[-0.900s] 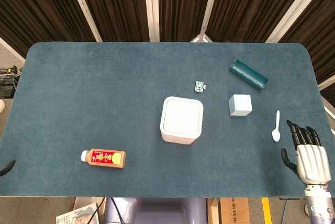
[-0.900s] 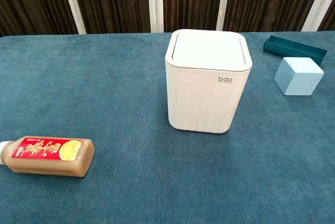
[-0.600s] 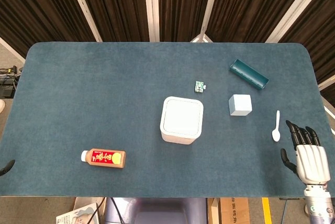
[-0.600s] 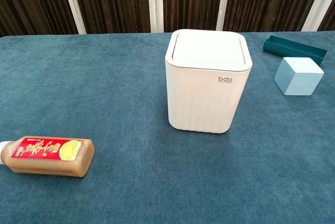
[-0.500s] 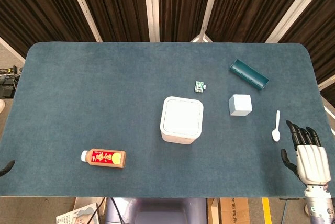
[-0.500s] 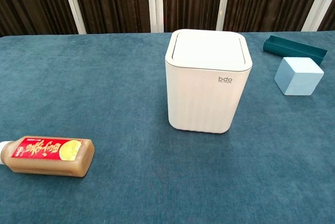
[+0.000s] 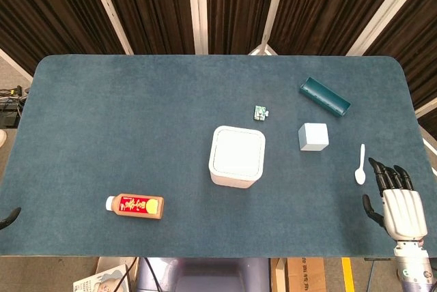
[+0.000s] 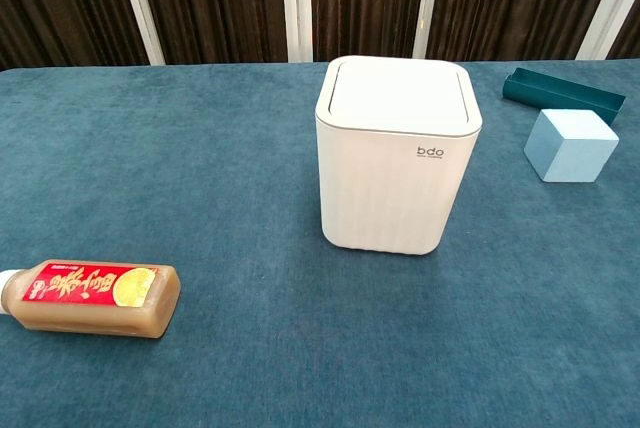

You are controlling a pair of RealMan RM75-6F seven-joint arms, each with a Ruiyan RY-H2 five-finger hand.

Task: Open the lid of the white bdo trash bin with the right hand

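Observation:
The white bdo trash bin (image 7: pixel 237 155) stands near the table's middle with its lid (image 8: pixel 398 93) down flat. In the chest view the bin (image 8: pixel 398 153) faces me with its bdo label on the front. My right hand (image 7: pixel 395 203) hovers at the table's near right edge, far to the right of the bin, fingers stretched out and apart, holding nothing. It does not show in the chest view. Only a dark tip of my left hand (image 7: pixel 7 218) peeks in at the left edge of the head view.
A white spoon (image 7: pixel 360 166) lies near my right hand. A pale blue cube (image 7: pixel 313 136) and a teal open box (image 7: pixel 325 97) sit right of the bin. A small green item (image 7: pixel 260 112) lies behind it. A red-labelled bottle (image 7: pixel 136 206) lies at the front left.
My right hand has edged slightly to the left along the table's near edge. The bin and its lid have not moved.

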